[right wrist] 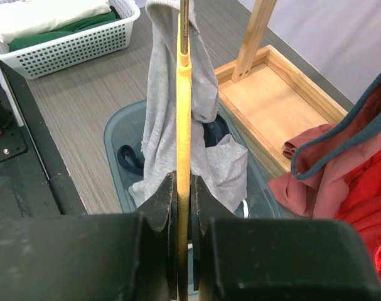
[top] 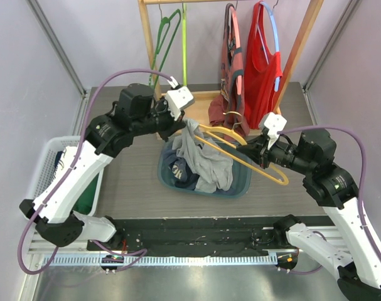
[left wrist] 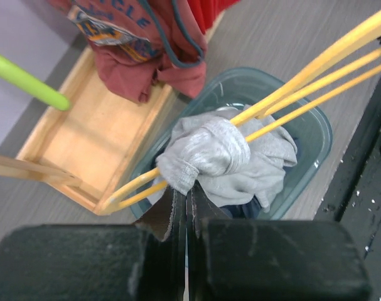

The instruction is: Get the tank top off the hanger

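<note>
A grey tank top (top: 206, 158) hangs on a yellow hanger (top: 265, 164) over a blue-green basin (top: 240, 188). My left gripper (top: 185, 123) is shut on the top of the grey cloth at the hanger's left end. In the left wrist view my left gripper (left wrist: 187, 195) pinches a bunched fold of the tank top (left wrist: 209, 147), with the hanger's bars (left wrist: 303, 72) running through it. My right gripper (top: 250, 150) is shut on the hanger's bar. In the right wrist view my right gripper (right wrist: 184, 183) clamps the hanger (right wrist: 184, 94) edge-on, and the tank top (right wrist: 157, 100) drapes down both sides into the basin (right wrist: 115, 135).
A wooden rack (top: 303, 37) at the back holds a red top (top: 265, 69), a maroon top (top: 233, 75) and a green hanger (top: 167, 31). Its wooden base tray (left wrist: 83, 144) lies just behind the basin. A white basket (top: 46, 163) with green cloth stands at the left. Dark clothes lie in the basin.
</note>
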